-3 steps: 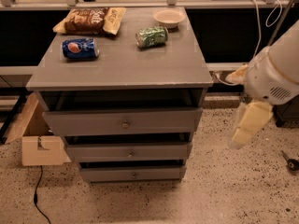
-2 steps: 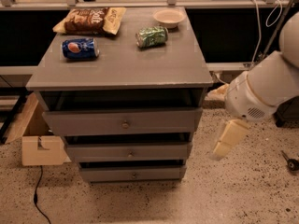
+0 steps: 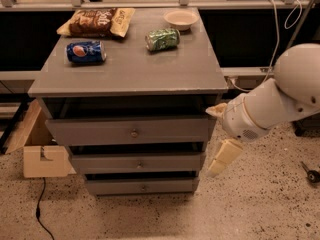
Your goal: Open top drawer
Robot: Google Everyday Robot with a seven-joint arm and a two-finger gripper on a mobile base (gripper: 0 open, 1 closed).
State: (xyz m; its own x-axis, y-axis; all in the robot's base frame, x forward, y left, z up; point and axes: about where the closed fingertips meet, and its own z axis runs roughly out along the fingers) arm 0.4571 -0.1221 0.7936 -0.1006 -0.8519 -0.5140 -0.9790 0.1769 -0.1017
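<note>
Moved toward 9 o'clock since the earlier frames and a bit lower: gripper (image 3: 221,133), now right up against the right edge of the desk (image 3: 130,76). Nothing else shifted.

Sits at 3 o'clock from the top drawer (image 3: 90,131), level with its front panel, on the end of a white arm (image 3: 280,96) coming in from 2 o'clock. Jaws spread wide, holding nothing; upper cream finger (image 3: 216,109) near the drawer's top right corner, lower cream finger (image 3: 224,157) hanging down toward 6 o'clock beside the middle drawer (image 3: 100,163). Cannot tell whether either finger touches the desk.

Top drawer directly under the desk top, dark gap above it, brass knob (image 3: 134,133) at centre, untouched. Looks shut. Below it the middle drawer, then the bottom drawer (image 3: 115,186), each with a small knob.

On the desk top: chip bag (image 3: 95,21) at 11 o'clock, blue can (image 3: 86,52) on its side just in front of it, green can (image 3: 162,39) on its side near 1 o'clock, small bowl (image 3: 181,19) at the back beyond it. All apart from one another.

On the speckled floor at 9 o'clock of the desk: cardboard box (image 3: 37,151), black cable (image 3: 39,215) trailing toward 7 o'clock.
</note>
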